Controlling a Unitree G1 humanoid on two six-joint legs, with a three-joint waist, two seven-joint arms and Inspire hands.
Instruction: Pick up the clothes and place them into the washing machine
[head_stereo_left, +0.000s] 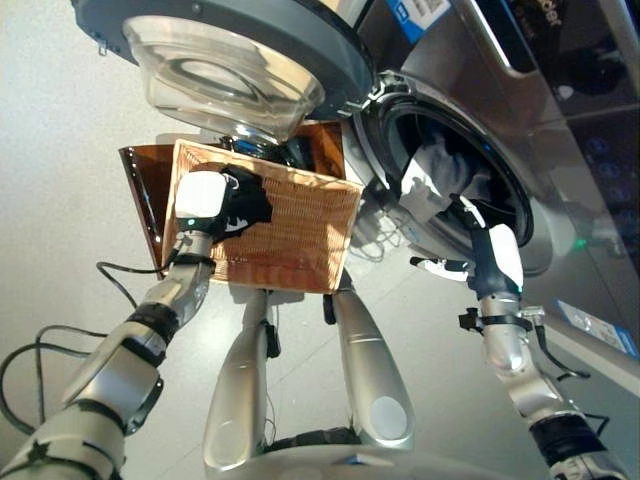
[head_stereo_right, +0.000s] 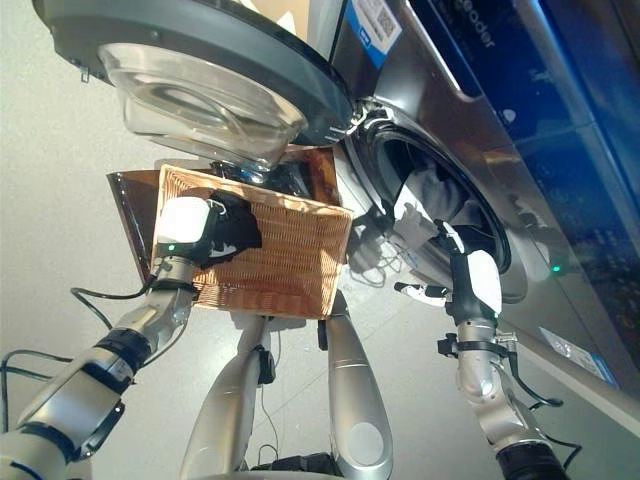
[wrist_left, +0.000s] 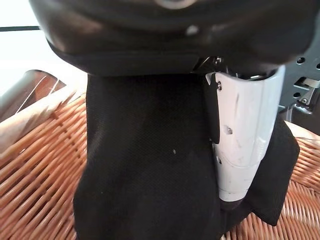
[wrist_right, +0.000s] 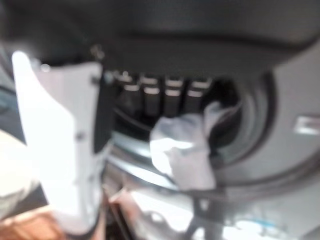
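Left hand (head_stereo_left: 205, 200) clenched on black garment (wrist_left: 145, 170) over wicker basket (head_stereo_left: 290, 235). Right hand (head_stereo_left: 495, 250) at washer drum opening (head_stereo_left: 455, 165), fingers released; white cloth (head_stereo_left: 435, 175) hangs over drum rim.

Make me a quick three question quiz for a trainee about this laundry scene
1. True or false: the washer door is open.
2. The left hand holds dark cloth over what? A) the basket B) the drum C) the floor
3. What pale thing hangs at the washer's opening, near the right hand?

Key
1. True: the door is swung wide, above the basket.
2. A: the thumb presses the dark cloth over the wicker.
3. A white garment, draped over the opening's lip, partly inside.
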